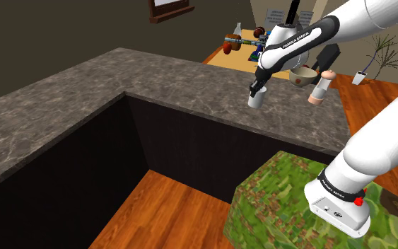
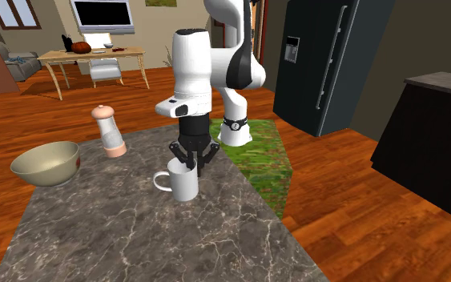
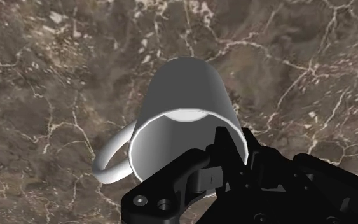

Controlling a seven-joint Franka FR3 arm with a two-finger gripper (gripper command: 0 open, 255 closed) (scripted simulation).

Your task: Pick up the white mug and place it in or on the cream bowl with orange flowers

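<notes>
1 relation rules the carry: the cream bowl (image 2: 47, 170) sits near the edge of the table (image 2: 135, 236) at the second exterior view's left, the pepper mill (image 2: 110, 132) just beyond it, then the upright white mug (image 2: 185, 187) mid-table, handle toward the bowl, with the pincer (image 2: 192, 165) clamped on its rim wall

Soft, even light; faint shadows.

Domestic premises: open-plan kitchen with living area.
- L-shaped stone-patterned desk (image 1: 70, 99)
- grinder (image 2: 110, 132) on desk
- tall dark refrigerator (image 2: 316, 68), dispenser in door
- wood-plank floor (image 2: 352, 216) throughout
- wooden table (image 2: 95, 56) with small items, white chair (image 2: 103, 74) behind
- flat screen (image 2: 102, 13) on wall
- potted plant (image 1: 382, 51)
</notes>
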